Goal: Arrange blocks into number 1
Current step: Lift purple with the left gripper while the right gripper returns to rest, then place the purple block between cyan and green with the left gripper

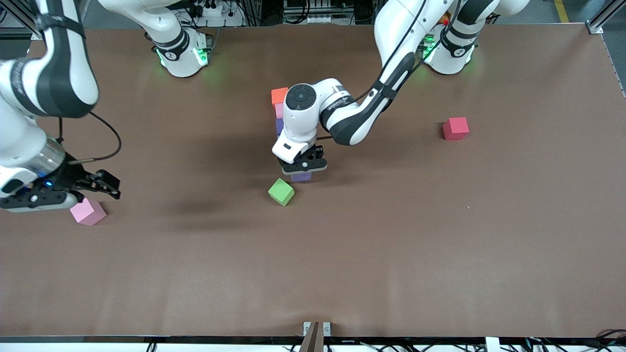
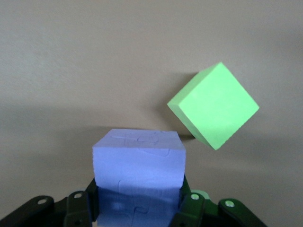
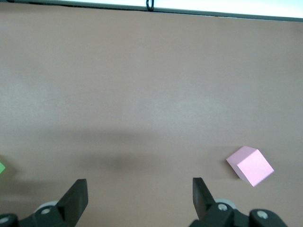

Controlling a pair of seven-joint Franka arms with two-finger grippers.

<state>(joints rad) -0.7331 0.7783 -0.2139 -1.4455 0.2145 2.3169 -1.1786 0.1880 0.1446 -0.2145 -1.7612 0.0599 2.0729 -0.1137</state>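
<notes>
Left gripper clamps purple block at column's near end; green block just beside. Right gripper moves wide open high above table; red block unplaced.

The left arm's white wrist covers most of the column of foam cubes in the front view; only slivers of the small pink foam cube and the purple foam cube under the orange foam cube peek out; the purple cube in the left gripper is mostly hidden too; the matte green foam cube is cut off at the right wrist view's edge.
</notes>
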